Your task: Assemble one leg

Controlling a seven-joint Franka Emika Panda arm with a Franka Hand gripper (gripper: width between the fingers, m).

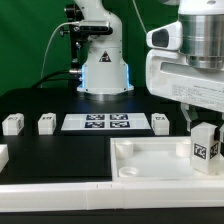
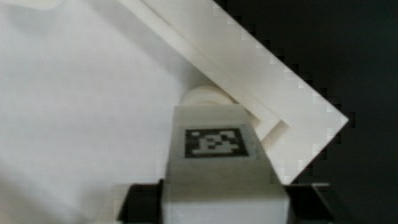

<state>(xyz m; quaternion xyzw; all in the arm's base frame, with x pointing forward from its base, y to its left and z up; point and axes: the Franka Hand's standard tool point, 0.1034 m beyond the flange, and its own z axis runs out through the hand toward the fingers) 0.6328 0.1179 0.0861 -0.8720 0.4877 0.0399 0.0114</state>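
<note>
My gripper (image 1: 203, 135) is shut on a leg (image 1: 203, 148), a small white post with a black-and-white tag on its face. It holds the leg upright over the corner of the large white tray-like part (image 1: 150, 160) at the exterior view's right. In the wrist view the leg (image 2: 221, 150) sits between my dark fingers (image 2: 146, 203), with my gripper (image 2: 222, 208) closed on its sides. The leg's far end is at the tray's corner (image 2: 294, 105), by a rounded socket (image 2: 208, 98). I cannot tell whether leg and tray touch.
Three more legs lie on the black table: two at the exterior view's left (image 1: 12, 123) (image 1: 46, 123), one right of the middle (image 1: 160, 123). The marker board (image 1: 104, 122) lies between them. The robot base (image 1: 103, 65) stands behind. A white part (image 1: 3, 155) shows at the left edge.
</note>
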